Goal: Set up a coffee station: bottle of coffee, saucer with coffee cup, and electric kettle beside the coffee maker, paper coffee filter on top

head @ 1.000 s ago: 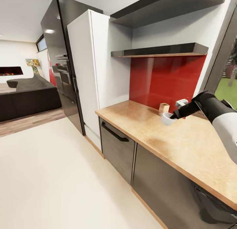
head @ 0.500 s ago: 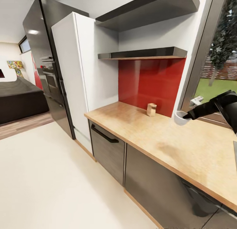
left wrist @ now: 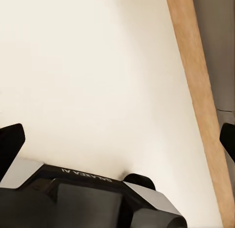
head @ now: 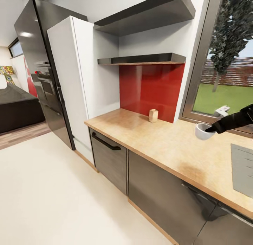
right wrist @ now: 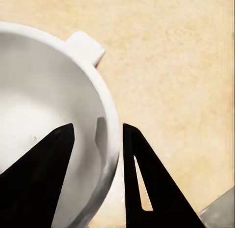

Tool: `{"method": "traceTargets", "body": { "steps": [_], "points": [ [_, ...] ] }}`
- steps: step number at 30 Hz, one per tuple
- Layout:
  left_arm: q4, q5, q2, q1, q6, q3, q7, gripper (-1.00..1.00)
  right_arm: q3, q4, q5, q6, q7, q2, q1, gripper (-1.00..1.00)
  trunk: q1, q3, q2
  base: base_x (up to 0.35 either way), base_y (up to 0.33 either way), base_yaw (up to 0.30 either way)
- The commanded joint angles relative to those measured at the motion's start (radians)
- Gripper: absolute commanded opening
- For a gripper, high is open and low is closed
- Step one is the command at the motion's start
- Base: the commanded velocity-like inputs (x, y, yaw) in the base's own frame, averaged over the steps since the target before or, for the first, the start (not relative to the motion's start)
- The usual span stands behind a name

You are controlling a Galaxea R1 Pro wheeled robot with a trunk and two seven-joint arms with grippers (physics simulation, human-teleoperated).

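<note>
Along the far wall we see the tall dark refrigerator (head: pixel 33 62) with a white cabinet (head: pixel 79 76) beside it, then two dark shelves (head: pixel 140 58) set above a red backsplash (head: pixel 151 90), and a window (head: pixel 225 72) looking out on grass and a tree. Below runs the kitchen countertop (head: pixel 168 150), the light-wood desk over dark grey cabinet fronts (head: pixel 158 192), with a corner of the grey sink (head: pixel 242 167) at the edge of the head view. The pale floor (head: pixel 45 195) spreads in front, and a dark sofa (head: pixel 17 108) sits in the room beyond.

Above the desk, near the sink and just below the window sill, we find the right end effector (head: pixel 210 129) reaching in from the side with the coffee cup (head: pixel 202 131) held clear of the wood. In the right wrist view the cup (right wrist: pixel 49 135) has its rim pinched between the two dark fingers (right wrist: pixel 142 174), one inside the bowl and one outside, and its handle points away from them.

A small wooden block (head: pixel 153 115) stands on the desk against the backsplash, well apart from the cup.

The left end effector (left wrist: pixel 117 139) hangs over the floor beside the wooden plinth strip (left wrist: pixel 200 105); its fingertips (left wrist: pixel 11 139) sit wide apart with nothing between them.
</note>
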Motion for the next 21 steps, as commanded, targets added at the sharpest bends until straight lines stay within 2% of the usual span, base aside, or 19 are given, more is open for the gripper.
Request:
{"method": "traceTargets", "body": {
  "steps": [1, 11, 21],
  "points": [
    [0.000, 0.006, 0.000, 0.000, 0.006, 0.004, -0.006, 1.00, 0.002, -0.001, 0.010, 0.006, 0.014, -0.003, -0.001, -1.00, 0.000, 0.000, -0.001, -0.152, 0.000, -0.219],
    [0.000, 0.005, 0.000, 0.000, 0.006, 0.002, -0.006, 1.00, 0.002, -0.002, 0.010, 0.006, 0.018, -0.008, -0.001, -1.00, 0.000, 0.007, -0.001, -0.288, 0.000, -0.218],
    [0.000, 0.005, 0.000, 0.000, 0.006, 0.002, -0.006, 1.00, 0.002, 0.000, 0.010, 0.006, 0.017, -0.008, 0.005, -1.00, 0.000, 0.008, -0.001, -0.283, 0.000, -0.041]
  ]
}}
